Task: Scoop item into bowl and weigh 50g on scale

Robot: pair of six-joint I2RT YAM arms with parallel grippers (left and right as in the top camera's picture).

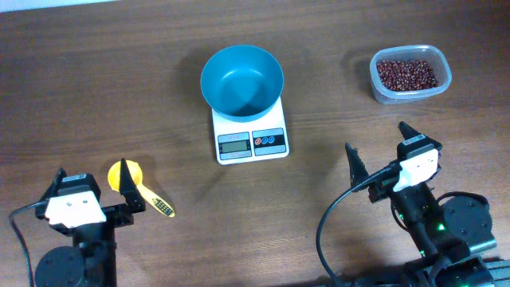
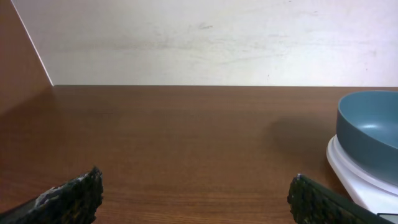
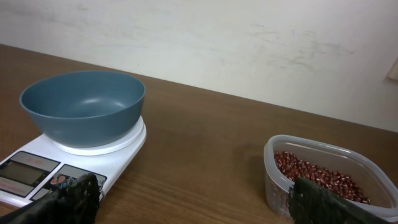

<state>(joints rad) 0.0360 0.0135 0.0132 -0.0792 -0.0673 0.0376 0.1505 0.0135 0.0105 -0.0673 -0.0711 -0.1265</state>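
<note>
The teal-blue bowl [image 1: 241,80] stands empty on the white scale [image 1: 250,141] at the table's middle; both also show in the right wrist view, bowl [image 3: 83,106] on scale [image 3: 37,168]. The dark red-brown beans [image 1: 406,73] lie in a clear tub [image 1: 374,80] at the back right, also seen in the right wrist view [image 3: 311,174]. My left gripper [image 1: 93,182] is open and empty at the front left, next to a yellow scoop [image 1: 127,175]. My right gripper [image 1: 381,146] is open and empty at the front right, short of the tub.
The yellow scoop's handle [image 1: 158,202] points toward the front right. The left wrist view shows the bowl's edge [image 2: 370,124] at right, bare wood and a pale wall behind. Cables trail from both arm bases at the front.
</note>
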